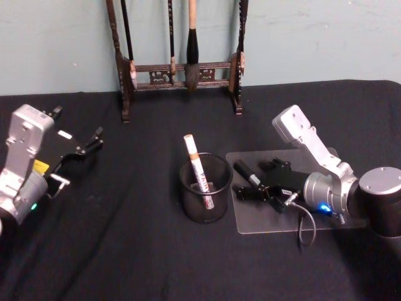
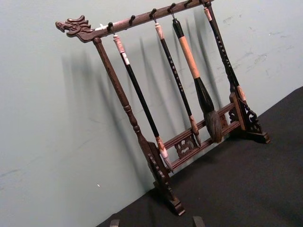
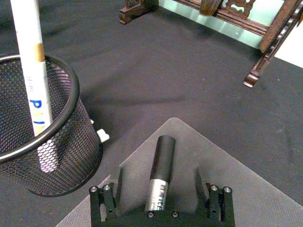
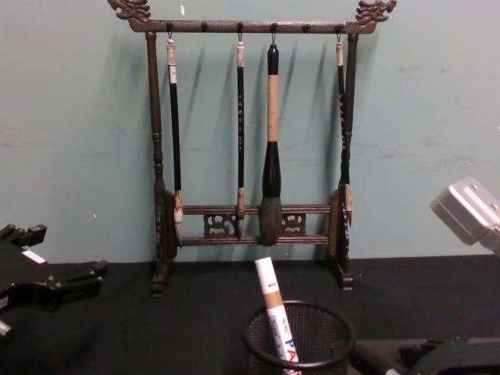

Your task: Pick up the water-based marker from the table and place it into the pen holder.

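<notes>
A marker [image 1: 247, 172] with a black cap and silver body lies on a clear mat [image 1: 282, 219], right of the pen holder [image 1: 205, 204]. My right gripper [image 1: 255, 187] is low over the mat and open. In the right wrist view the marker [image 3: 161, 170] lies between its spread fingers [image 3: 114, 179], with a gap on each side. The pen holder [image 3: 66, 156] [image 4: 312, 344] is a black mesh cup with a white marker [image 1: 197, 164] [image 3: 29, 61] [image 4: 273, 312] leaning in it. My left gripper [image 1: 88, 145] [image 4: 74, 285] is parked at the far left, open and empty.
A carved wooden brush rack [image 1: 182, 72] [image 2: 156, 94] [image 4: 250, 125] with several hanging brushes stands at the back against the wall. Black cloth covers the table [image 1: 125, 251]. A small white scrap [image 3: 102, 136] lies beside the holder's base.
</notes>
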You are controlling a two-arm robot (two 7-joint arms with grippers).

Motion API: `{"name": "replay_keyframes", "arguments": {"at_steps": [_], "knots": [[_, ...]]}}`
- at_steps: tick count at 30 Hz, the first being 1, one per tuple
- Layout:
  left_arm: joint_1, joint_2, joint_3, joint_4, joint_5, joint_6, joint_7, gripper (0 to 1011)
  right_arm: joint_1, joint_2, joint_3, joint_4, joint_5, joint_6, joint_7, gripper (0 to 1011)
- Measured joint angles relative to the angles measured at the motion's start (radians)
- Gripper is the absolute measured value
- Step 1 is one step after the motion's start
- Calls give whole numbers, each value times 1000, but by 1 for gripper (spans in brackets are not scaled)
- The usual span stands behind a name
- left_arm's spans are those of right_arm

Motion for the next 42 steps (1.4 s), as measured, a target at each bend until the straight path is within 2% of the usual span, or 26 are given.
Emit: {"name": "replay_keyframes", "arguments": {"at_steps": [8,15,21,22,25,26,29,32,33,35,42], "knots": [[0,0,0,0,0,0,0,1001,0,-1,1,-1,0,0,0,1004],[0,0,0,0,0,0,0,1001,0,-1,1,-1,1,0,0,860],[0,0,0,0,0,0,0,1001,0,-1,2,-1,1,1,0,677],[0,0,0,0,0,0,0,1001,0,-1,2,-1,1,1,0,620],[0,0,0,0,0,0,0,1001,0,-1,2,-1,1,1,0,531],[0,0,0,0,0,0,0,1001,0,-1,2,-1,2,1,0,531],[0,0,0,0,0,0,0,1001,0,-1,2,-1,2,1,0,385],[0,0,0,0,0,0,0,1001,0,-1,2,-1,2,1,0,329],[0,0,0,0,0,0,0,1001,0,-1,2,-1,2,1,0,268],[0,0,0,0,0,0,0,1001,0,-1,2,-1,3,1,0,236],[0,0,0,0,0,0,0,1001,0,-1,2,-1,3,1,0,236]]}}
